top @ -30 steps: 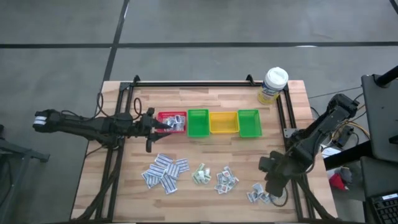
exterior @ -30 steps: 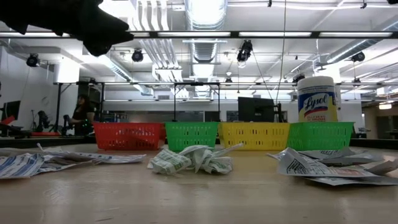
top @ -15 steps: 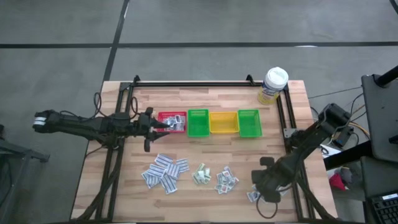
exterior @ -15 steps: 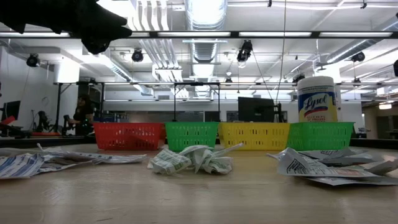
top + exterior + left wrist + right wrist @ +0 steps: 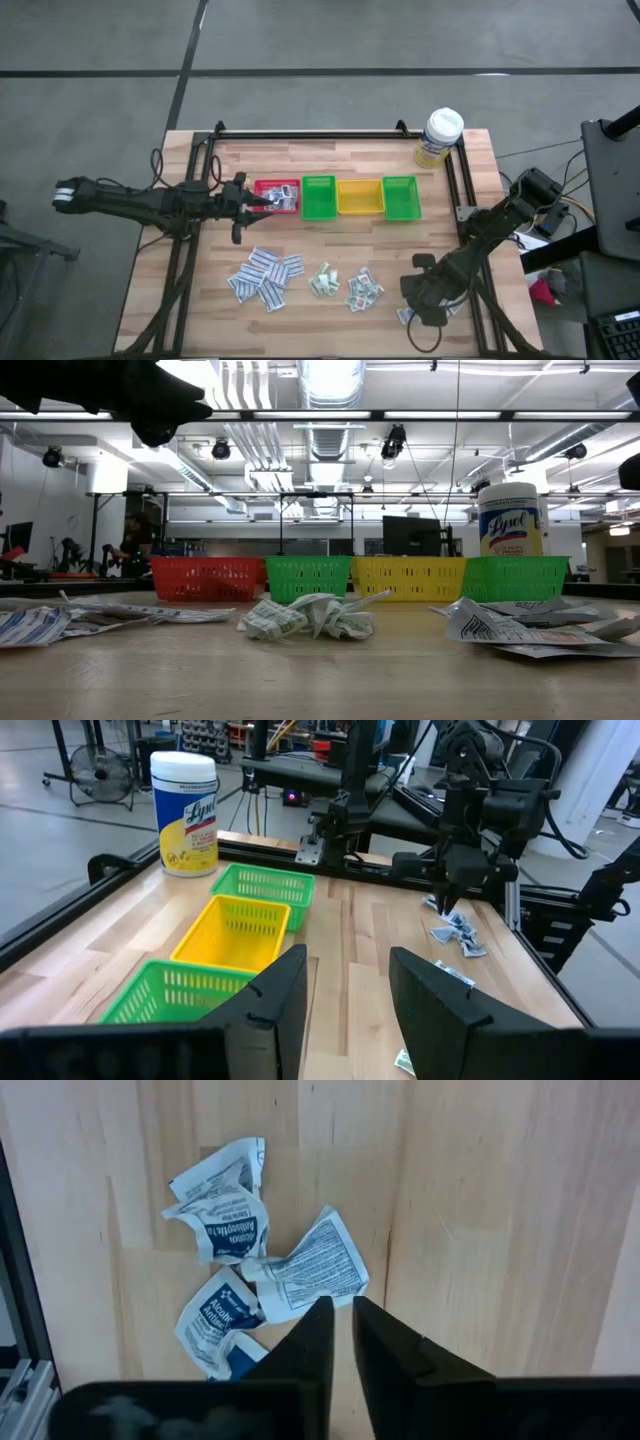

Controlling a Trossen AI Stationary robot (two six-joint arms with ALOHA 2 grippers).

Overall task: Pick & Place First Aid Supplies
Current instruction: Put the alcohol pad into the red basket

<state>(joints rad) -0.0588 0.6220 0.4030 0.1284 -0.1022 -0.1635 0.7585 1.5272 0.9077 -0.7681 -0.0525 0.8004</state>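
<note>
Small white printed packets lie flat on the wooden table in several piles: (image 5: 265, 277), (image 5: 322, 280), (image 5: 363, 290), and a crumpled one at the near right (image 5: 262, 1270). My right gripper (image 5: 342, 1315) points down at that near-right pile. Its fingers stand a narrow gap apart with bare wood between them, the tips beside one packet's edge (image 5: 318, 1280). The left wrist view shows it (image 5: 445, 900) upright over the packets (image 5: 457, 932). My left gripper (image 5: 345, 1010) hovers level and open over the red bin (image 5: 277, 195), with nothing between its fingers. My right gripper comes from above, pointing down, with its fingertips (image 5: 322, 1308) at the near edge of a crumpled packet (image 5: 318, 1280). I cannot tell whether they touch it. Most packets lie on the table.
A row of bins stands mid-table: red with some packets in it, green (image 5: 318, 197), yellow (image 5: 359, 196), green (image 5: 399, 197). A white-capped bottle (image 5: 440, 137) stands at the far right corner. Black frame rails (image 5: 465, 200) run along the table's sides.
My right gripper has come down and shifted toward the table's left, rolling about its own axis, and now stands low over the near-right pile of packets. The packets have not moved. My left arm has kept still.
</note>
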